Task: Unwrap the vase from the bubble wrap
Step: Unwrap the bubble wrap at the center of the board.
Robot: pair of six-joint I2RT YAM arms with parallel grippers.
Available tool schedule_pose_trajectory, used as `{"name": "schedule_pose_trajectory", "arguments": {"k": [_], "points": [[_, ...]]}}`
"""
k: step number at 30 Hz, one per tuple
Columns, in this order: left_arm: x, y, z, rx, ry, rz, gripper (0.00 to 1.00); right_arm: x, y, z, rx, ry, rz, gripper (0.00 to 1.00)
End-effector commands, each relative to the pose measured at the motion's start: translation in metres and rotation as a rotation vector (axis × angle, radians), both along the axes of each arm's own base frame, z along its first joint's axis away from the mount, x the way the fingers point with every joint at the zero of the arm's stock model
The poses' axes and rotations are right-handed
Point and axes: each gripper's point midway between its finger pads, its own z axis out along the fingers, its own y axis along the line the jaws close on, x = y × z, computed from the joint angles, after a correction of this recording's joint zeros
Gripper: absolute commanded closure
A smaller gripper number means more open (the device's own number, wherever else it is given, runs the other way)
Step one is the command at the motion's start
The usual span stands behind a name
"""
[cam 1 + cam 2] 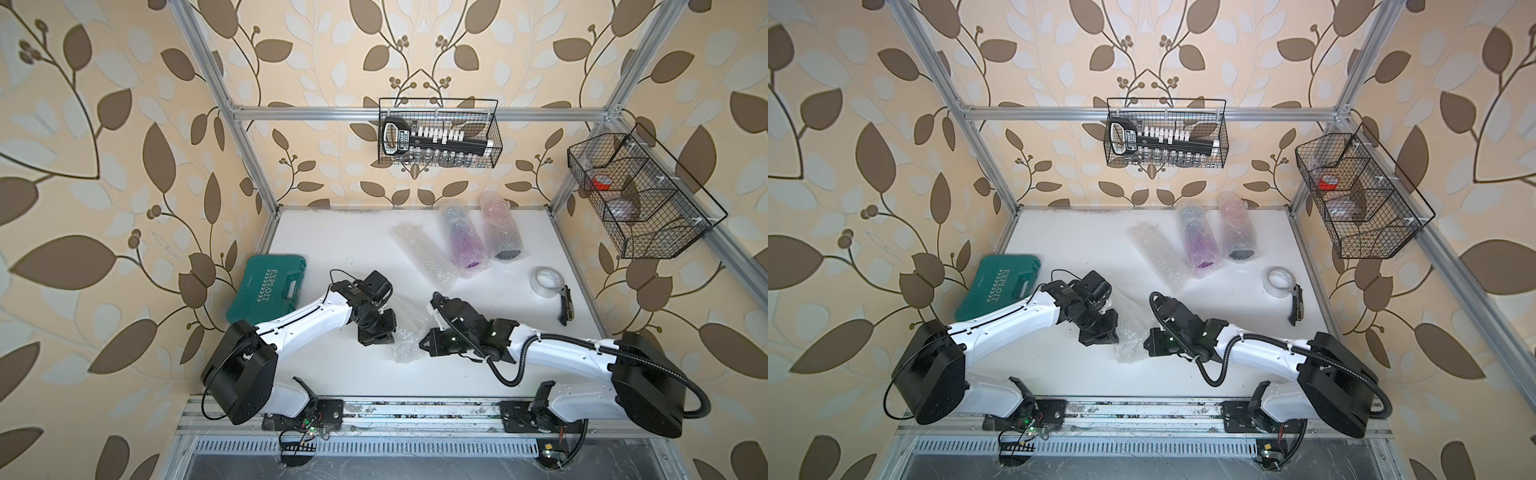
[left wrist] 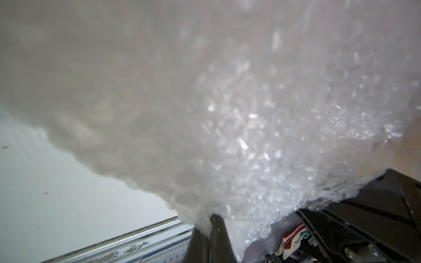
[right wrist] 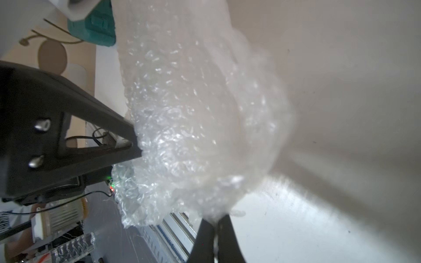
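Both claws are clamped on the same clear, crinkly bubble wrap sheet (image 1: 409, 328). The left gripper (image 2: 210, 224) pinches one crumpled edge with its jaws together, the right gripper (image 3: 216, 225) pinches the opposite edge likewise, and the sheet bunches between them. No vase sits inside that bundle. If the claws pull apart hard, the thin film may tear or slip out of one pinch. The purple-tinted wrapped vase (image 1: 463, 243) lies well beyond both claws, untouched.
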Motion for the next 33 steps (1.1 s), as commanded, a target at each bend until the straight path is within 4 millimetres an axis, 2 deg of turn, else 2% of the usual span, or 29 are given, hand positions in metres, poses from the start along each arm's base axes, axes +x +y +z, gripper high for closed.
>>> {"name": "schedule_pose_trajectory", "arguments": {"k": [1, 9, 15, 22, 25, 32, 33], "points": [[-0.009, 0.061, -0.022, 0.292, 0.006, 0.035, 1.00, -0.008, -0.047, -0.036, -0.119, 0.112, -0.136, 1.00], [-0.012, 0.065, -0.028, 0.309, 0.015, 0.026, 1.00, -0.005, -0.040, -0.025, -0.074, 0.067, -0.111, 1.00], [-0.012, 0.068, -0.031, 0.332, 0.014, 0.026, 1.00, -0.016, -0.064, -0.030, -0.100, 0.045, -0.124, 1.00], [-0.009, 0.064, -0.032, 0.322, 0.018, 0.022, 1.00, -0.018, -0.071, -0.034, -0.142, 0.042, -0.114, 1.00], [-0.007, 0.058, -0.030, 0.299, 0.017, 0.010, 1.00, -0.014, -0.064, -0.028, -0.159, 0.032, -0.083, 0.74], [-0.006, 0.052, -0.026, 0.266, 0.018, -0.002, 1.00, 0.009, -0.037, 0.018, -0.101, -0.047, -0.040, 0.58], [-0.006, 0.051, -0.025, 0.262, 0.018, -0.005, 1.00, 0.011, -0.033, 0.023, -0.090, -0.054, -0.032, 0.52]]}}
